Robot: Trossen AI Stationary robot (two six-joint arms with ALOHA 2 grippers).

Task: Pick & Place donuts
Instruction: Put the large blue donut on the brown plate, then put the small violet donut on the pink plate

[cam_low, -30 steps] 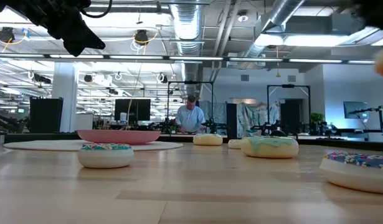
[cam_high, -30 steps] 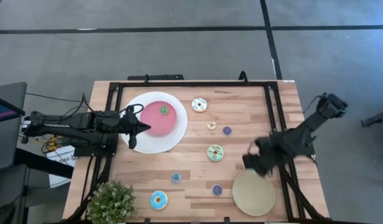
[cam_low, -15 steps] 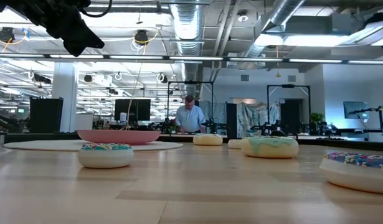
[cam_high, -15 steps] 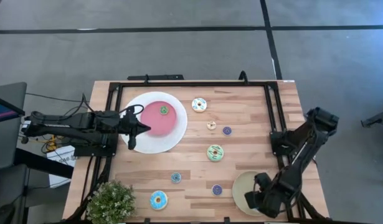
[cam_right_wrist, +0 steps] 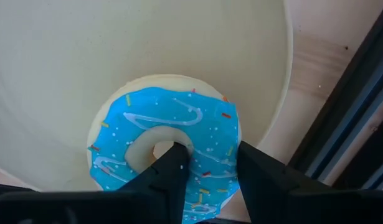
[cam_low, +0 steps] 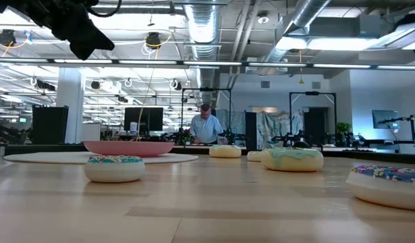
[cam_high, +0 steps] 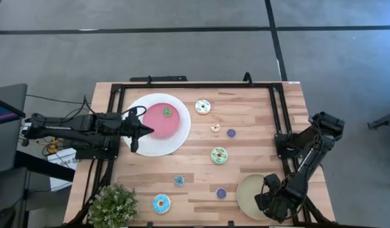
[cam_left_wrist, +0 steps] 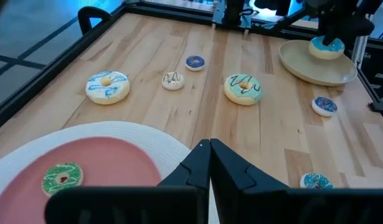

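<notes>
My right gripper is down over the round tan plate at the table's near right corner, starting to open around a blue-iced donut that my arm hides in the high view. My left gripper is shut and hovers above the left rim of the white plate with pink centre, where a tiny green donut lies. Flat on the wood lie a blue-and-cream donut, a light green donut, a blue donut and several tiny ones. My right gripper comes from above, pointing down. One finger stands in the donut's hole and the other outside the ring's rim, with the ring between them. The donut lies flat on the tan plate.
A potted plant stands at the near left corner. A black frame runs along the table's edges. Bare wood lies between the two plates and the scattered donuts. A person is far off in the room behind.
My right gripper has swung from the table's right middle toward the near edge and come down over the tan plate, bringing the blue donut onto it. In the last half second it has hardly moved. My left arm has stayed still.
</notes>
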